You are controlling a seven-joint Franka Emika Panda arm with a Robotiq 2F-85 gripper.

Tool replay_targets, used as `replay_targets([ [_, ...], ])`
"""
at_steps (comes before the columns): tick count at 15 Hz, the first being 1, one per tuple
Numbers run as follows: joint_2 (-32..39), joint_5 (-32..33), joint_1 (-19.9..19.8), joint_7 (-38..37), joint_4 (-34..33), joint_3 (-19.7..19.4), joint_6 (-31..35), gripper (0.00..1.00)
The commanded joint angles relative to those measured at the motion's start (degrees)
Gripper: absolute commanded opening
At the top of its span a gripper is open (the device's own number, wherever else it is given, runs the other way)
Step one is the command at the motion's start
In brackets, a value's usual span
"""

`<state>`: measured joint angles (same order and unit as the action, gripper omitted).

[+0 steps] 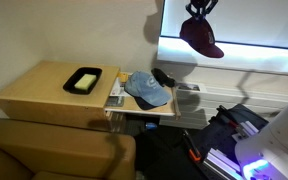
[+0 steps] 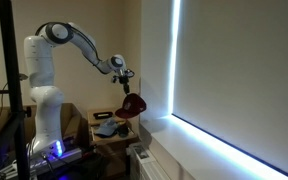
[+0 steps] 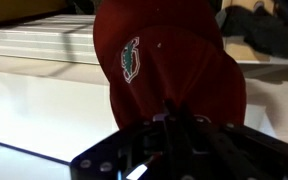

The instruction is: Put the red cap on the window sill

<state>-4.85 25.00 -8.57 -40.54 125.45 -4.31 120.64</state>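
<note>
The red cap hangs from my gripper in front of the bright window. In the other exterior view the red cap dangles below the gripper, beside the window's edge. The wrist view shows the red cap with its green-and-white mark filling the frame, pinched at the gripper. The window sill is a pale ledge just below the cap; it also shows in the wrist view and the exterior view.
A blue-grey cap lies on the open drawer, next to a black tray holding a pale item. A sofa stands at the front. The robot base is at the right.
</note>
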Motion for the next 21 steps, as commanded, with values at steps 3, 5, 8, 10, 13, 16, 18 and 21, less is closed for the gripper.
replay_targets([
  [3,9.3,-0.5,-1.1,-5.0,-7.5,-4.9,4.8,0.02],
  [5,12.2,-0.7,-1.1,-5.0,-9.7,-6.2,5.2,0.07],
  [8,12.5,0.0,-0.4,-3.8,-9.9,-5.9,3.4,0.02],
  [10,20.2,4.1,0.5,-11.7,-15.3,-6.5,3.2,0.02],
  [13,29.6,3.3,0.2,-19.7,-24.4,-6.6,2.7,0.02],
  [16,37.8,0.2,2.0,-25.2,-34.1,-9.8,2.4,0.02],
  [18,42.5,-3.2,1.5,-28.4,-41.0,-11.0,1.6,0.02],
  [21,41.9,-4.3,2.2,-28.2,-39.5,-12.1,3.7,0.07],
])
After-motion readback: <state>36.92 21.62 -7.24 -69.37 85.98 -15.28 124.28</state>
